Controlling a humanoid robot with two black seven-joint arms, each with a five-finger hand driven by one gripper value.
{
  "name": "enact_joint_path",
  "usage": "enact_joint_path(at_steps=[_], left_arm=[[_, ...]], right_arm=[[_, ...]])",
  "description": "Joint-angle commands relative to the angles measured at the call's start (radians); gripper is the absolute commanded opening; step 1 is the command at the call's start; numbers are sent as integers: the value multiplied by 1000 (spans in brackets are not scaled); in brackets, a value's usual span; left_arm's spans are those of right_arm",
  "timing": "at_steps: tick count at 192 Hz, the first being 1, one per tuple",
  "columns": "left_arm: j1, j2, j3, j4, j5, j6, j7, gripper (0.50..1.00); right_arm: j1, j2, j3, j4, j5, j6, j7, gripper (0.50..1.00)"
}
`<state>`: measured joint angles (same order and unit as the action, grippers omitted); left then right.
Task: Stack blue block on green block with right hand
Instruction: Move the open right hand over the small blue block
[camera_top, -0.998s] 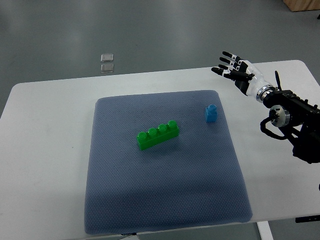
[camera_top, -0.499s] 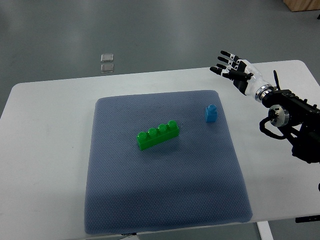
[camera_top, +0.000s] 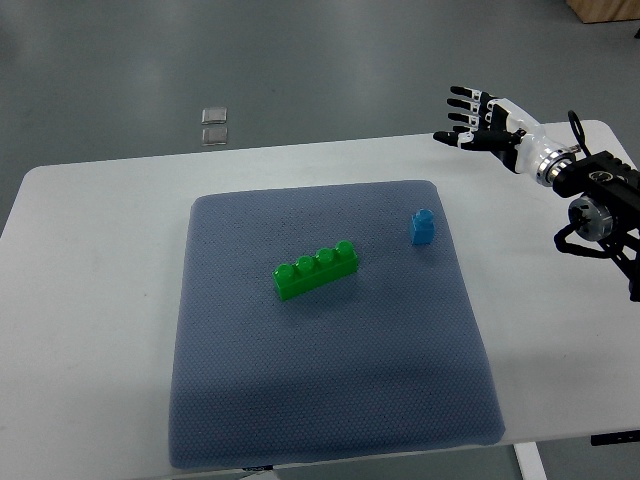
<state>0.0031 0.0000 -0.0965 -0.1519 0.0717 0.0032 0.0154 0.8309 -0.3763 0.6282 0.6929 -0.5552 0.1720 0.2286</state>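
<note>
A small blue block (camera_top: 422, 227) stands upright near the right edge of the grey-blue mat (camera_top: 330, 400). A long green block (camera_top: 316, 269) with several studs lies at the mat's middle, tilted, well to the left of the blue one. My right hand (camera_top: 472, 118) hovers over the table's far right corner, above and to the right of the blue block, its black fingers (camera_top: 460, 102) spread and holding nothing. No left arm shows.
The mat lies on a white table (camera_top: 90, 300). Two small clear squares (camera_top: 214, 125) lie on the grey floor beyond the table's far edge. The right arm's black forearm (camera_top: 605, 205) runs off the picture's right edge.
My right hand and arm have moved up and to the right, away from the blue block. Both blocks stay where they were.
</note>
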Motion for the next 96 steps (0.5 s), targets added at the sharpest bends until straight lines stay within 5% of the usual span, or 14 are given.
enact_joint_path(at_steps=[1,49,96], left_arm=[[0,0,0,0,-1,0,0,1000],[0,0,0,0,-1,0,0,1000],[0,0,0,0,-1,0,0,1000]], right_arm=[[14,-49,-62,50,-61,0,0,911],[106,-148,-297,180,-238,-2,-3,911],[214,-139,-406,182,-339,-3,-12,911]])
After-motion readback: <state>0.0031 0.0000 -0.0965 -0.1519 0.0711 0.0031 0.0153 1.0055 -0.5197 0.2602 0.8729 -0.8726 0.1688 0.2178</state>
